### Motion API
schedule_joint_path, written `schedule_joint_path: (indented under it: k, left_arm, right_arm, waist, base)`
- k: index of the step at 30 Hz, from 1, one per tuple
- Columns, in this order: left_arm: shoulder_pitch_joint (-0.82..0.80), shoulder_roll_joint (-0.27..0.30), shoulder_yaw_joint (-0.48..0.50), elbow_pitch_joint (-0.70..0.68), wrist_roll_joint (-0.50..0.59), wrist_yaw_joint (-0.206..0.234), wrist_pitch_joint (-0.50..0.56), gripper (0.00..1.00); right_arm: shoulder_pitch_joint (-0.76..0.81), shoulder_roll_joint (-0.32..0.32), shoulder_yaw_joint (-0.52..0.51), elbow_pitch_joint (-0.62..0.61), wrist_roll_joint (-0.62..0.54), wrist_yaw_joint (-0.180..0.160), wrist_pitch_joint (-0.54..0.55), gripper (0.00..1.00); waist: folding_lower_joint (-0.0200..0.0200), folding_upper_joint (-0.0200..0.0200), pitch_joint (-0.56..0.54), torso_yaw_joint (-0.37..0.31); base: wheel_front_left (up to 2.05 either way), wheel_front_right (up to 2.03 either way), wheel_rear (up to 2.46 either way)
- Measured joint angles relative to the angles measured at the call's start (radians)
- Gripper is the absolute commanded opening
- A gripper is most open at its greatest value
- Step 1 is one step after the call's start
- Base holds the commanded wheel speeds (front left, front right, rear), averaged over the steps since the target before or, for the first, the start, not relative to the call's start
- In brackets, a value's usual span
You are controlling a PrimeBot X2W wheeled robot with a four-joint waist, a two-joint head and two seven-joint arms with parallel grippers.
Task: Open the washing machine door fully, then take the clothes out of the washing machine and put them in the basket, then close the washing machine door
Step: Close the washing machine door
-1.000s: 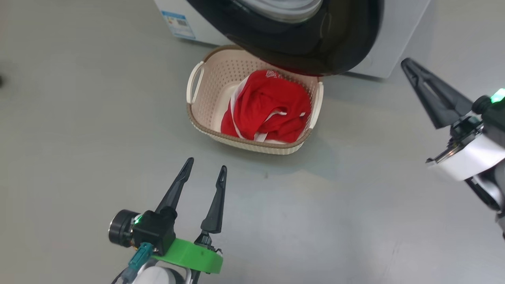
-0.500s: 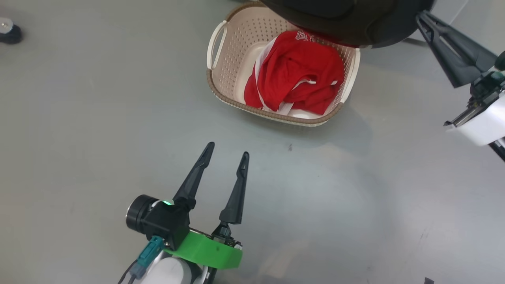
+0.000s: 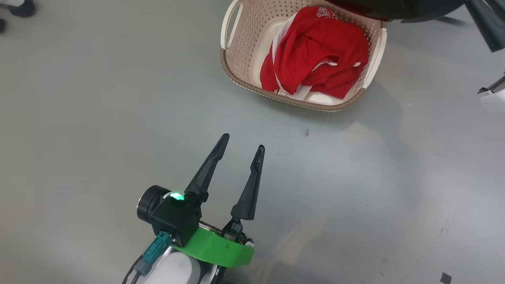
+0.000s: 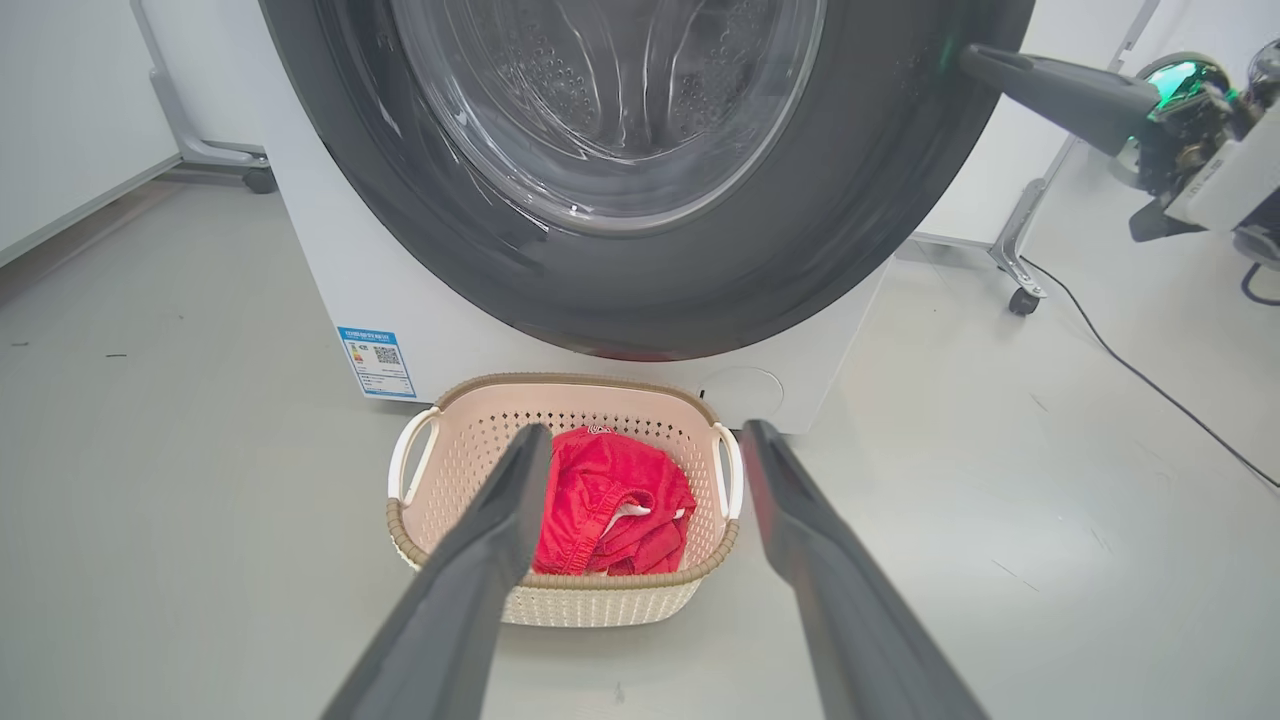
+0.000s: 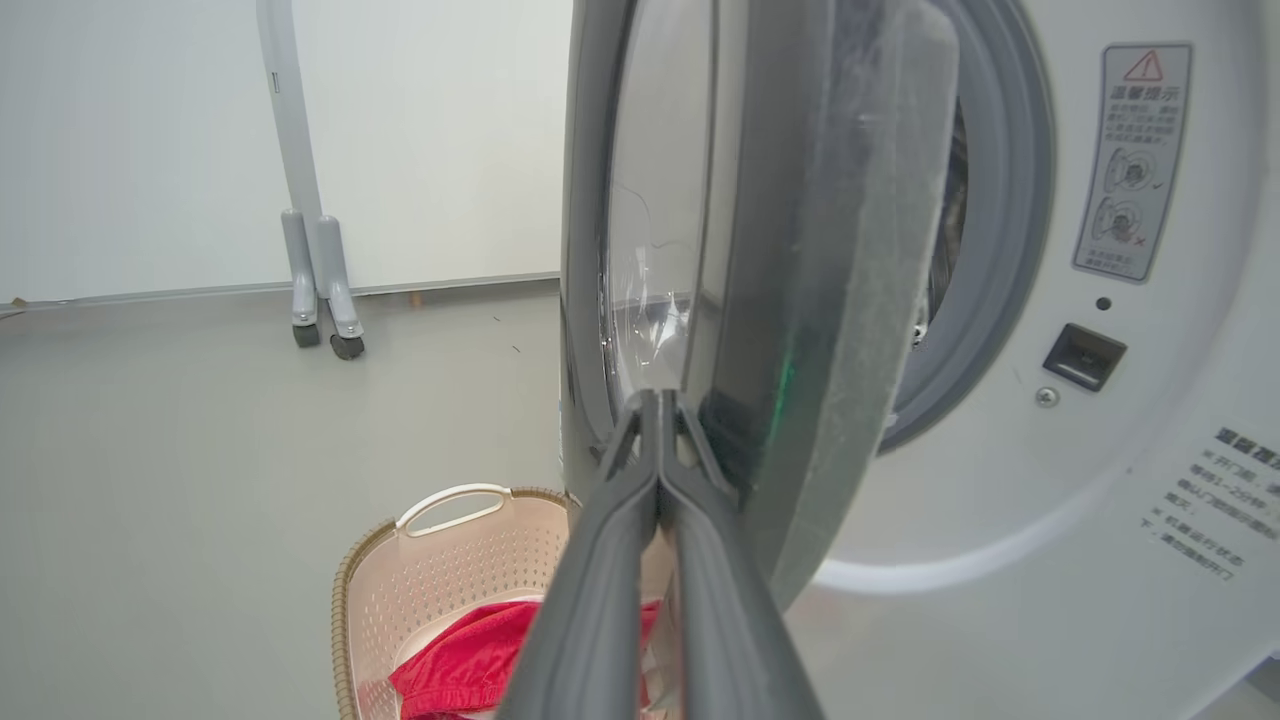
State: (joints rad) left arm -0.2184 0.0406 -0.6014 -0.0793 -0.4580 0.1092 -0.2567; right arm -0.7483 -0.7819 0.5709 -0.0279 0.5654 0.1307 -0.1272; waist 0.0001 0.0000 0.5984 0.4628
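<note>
You are looking down at a smooth grey floor point(image 3: 98, 118). The basket point(image 4: 590, 603) is sitting on it, just in front of the washing machine point(image 4: 420, 330), which is standing there too. A wheeled stand point(image 5: 320, 280) is resting farther off, and a dark cable point(image 4: 1150, 385) is trailing across.

We seem to be in a test lab: a big white front-loading washing machine point(image 4: 322, 270) on bare grey floor point(image 3: 98, 118), plain white panels point(image 5: 430, 140) on wheeled grey legs point(image 5: 298, 270).

Lower left of the head view: the left gripper point(image 3: 243, 142) has two long tapered black fingers point(image 3: 208, 169), a bright green collar point(image 3: 215, 250), a black block point(image 3: 173, 217) with a green light point(image 3: 177, 195), a teal connector point(image 3: 154, 249) and a white forearm point(image 3: 177, 272).
</note>
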Motion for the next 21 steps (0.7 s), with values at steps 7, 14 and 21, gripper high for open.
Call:
schedule_joint_path:
  k: [7,14,21]
  left_arm:
    - [-0.008,-0.001,-0.019,-0.016,-0.009,0.002,0.000,1.00]
    - [-0.013,-0.002,-0.030,-0.030,-0.018,0.009,0.000,1.00]
    - [-0.038,-0.003,-0.030,-0.058,-0.053,0.009,0.000,1.00]
  right_arm:
    - [-0.061,-0.029,-0.006,0.032,0.042,0.000,0.000,0.00]
    - [-0.148,-0.038,-0.005,0.043,0.088,0.000,0.021,0.00]
    - [-0.257,-0.062,0.004,0.075,0.105,0.000,0.066,0.00]
  waist:
    - [0.0000,0.0000,0.026,0.016]
    - [0.0000,0.0000,0.061,0.026]
    - [0.0000,0.0000,0.099,0.034]
  base:
    - [0.00,0.00,0.00]
    - [0.00,0.00,0.00]
    - [0.00,0.00,0.00]
